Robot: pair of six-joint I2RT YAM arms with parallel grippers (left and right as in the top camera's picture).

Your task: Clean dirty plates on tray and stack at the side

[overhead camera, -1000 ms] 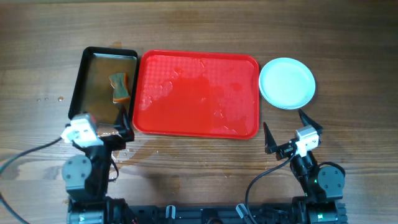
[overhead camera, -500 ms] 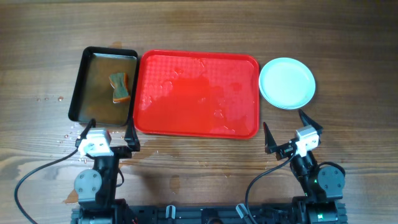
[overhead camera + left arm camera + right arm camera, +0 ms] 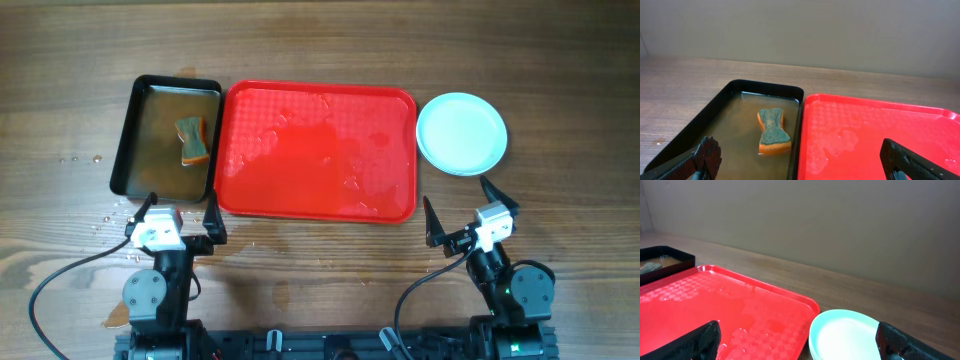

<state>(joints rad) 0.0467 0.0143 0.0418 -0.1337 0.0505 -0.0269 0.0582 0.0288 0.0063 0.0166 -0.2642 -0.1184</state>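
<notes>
**A:** From overhead, where are the plates [image 3: 461, 133]?

**B:** Stacked just right of the tray [image 3: 318, 150], off it and on the wood. The tray carries only a film of water. Left of the tray, the black pan [image 3: 125, 140] holds brownish water and a sponge [image 3: 192, 140].

**A:** And the claws?

**B:** The left gripper [image 3: 180, 206] and right gripper [image 3: 456, 195] sit on the near side of the tray, both spread wide with nothing in them.

**A:** So what makes this step go well?

**B:** I'd judge the stacking finished or nearly so. The care now is checking the top plate for streaks and keeping the right claw off the stack's near edge.

**A:** Left wrist view?

**B:** Its fingers [image 3: 707, 152] stand far apart. The sponge [image 3: 774, 132] lies soaking in the pan, left of the tray's rim [image 3: 875, 102]. If anything needs a wipe, I'd grip the sponge at its narrow waist.

**A:** Right wrist view?

**B:** That claw is released too. The plates [image 3: 850, 335] sit right of the tray's corner [image 3: 807, 305], and the top one looks clean. I can't count them.

**A:** Any writing?

**B:** No brand, label or lettering is readable in any view.
</notes>
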